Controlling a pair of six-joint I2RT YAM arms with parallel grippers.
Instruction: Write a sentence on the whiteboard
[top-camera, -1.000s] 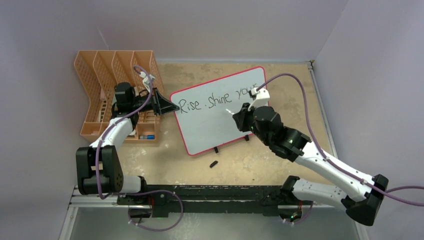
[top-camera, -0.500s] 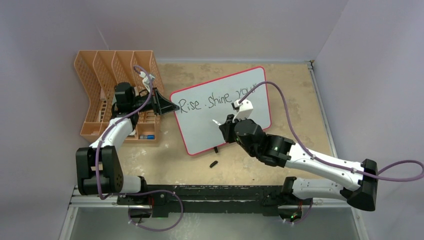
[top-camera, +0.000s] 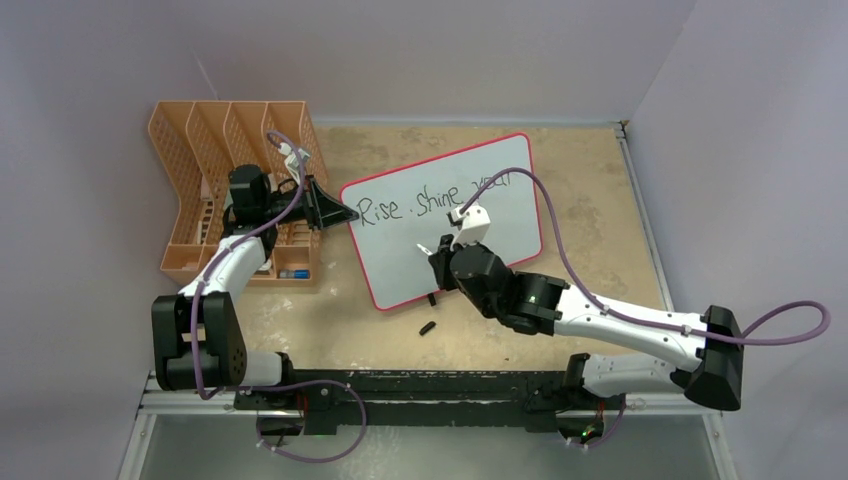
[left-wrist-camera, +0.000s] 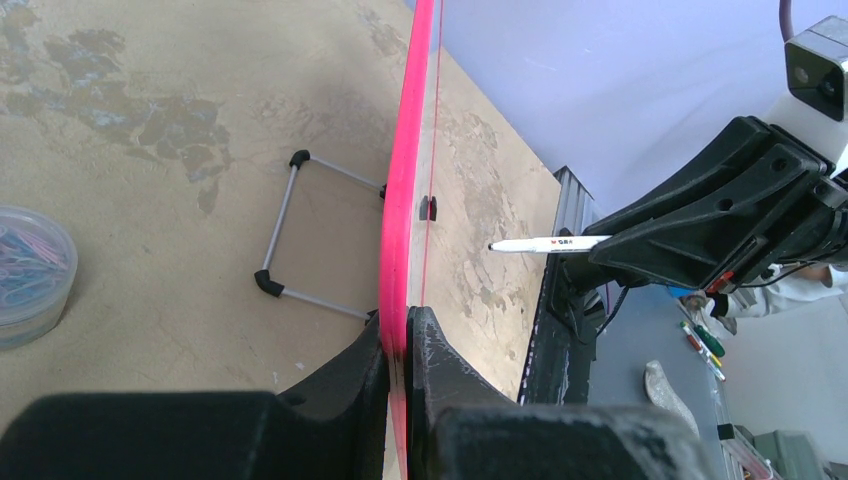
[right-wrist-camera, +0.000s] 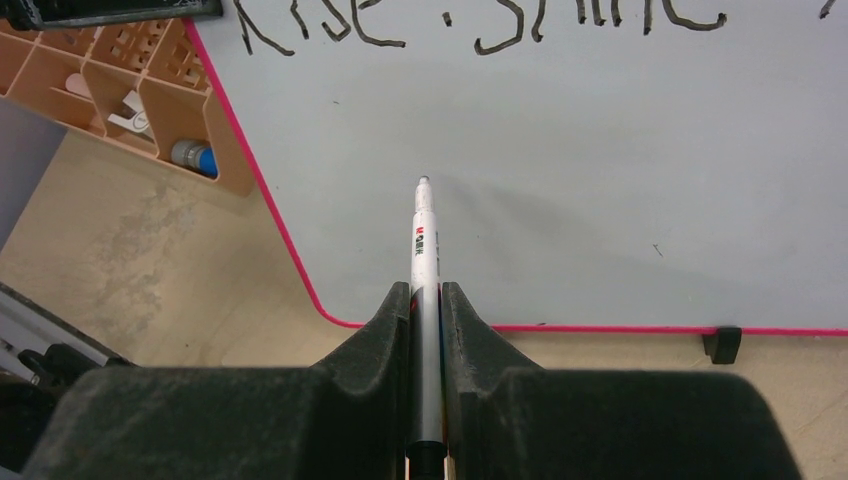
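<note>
The whiteboard (top-camera: 400, 265) stands tilted on the table, its pink rim (left-wrist-camera: 405, 200) edge-on in the left wrist view. The sentence (top-camera: 420, 200) reads "Rise . shine your" in one line along the top, and its lower half shows as the sentence (right-wrist-camera: 480, 25) in the right wrist view. My left gripper (top-camera: 345, 215) (left-wrist-camera: 400, 335) is shut on the board's left edge. My right gripper (top-camera: 435, 252) (right-wrist-camera: 427, 300) is shut on a white marker (right-wrist-camera: 425, 240) (left-wrist-camera: 545, 243). The marker's tip points at the blank area under "shine", a little off the surface.
An orange mesh file rack (top-camera: 235, 190) stands left of the board, behind my left arm. A small black marker cap (top-camera: 427, 327) lies on the table in front of the board. A clear tub of paper clips (left-wrist-camera: 30, 270) and the board's wire stand (left-wrist-camera: 300, 230) sit behind the board.
My right arm carried the marker left and down, from below the gap before "your" to the blank area below "shine". The left gripper and the board stayed still.
</note>
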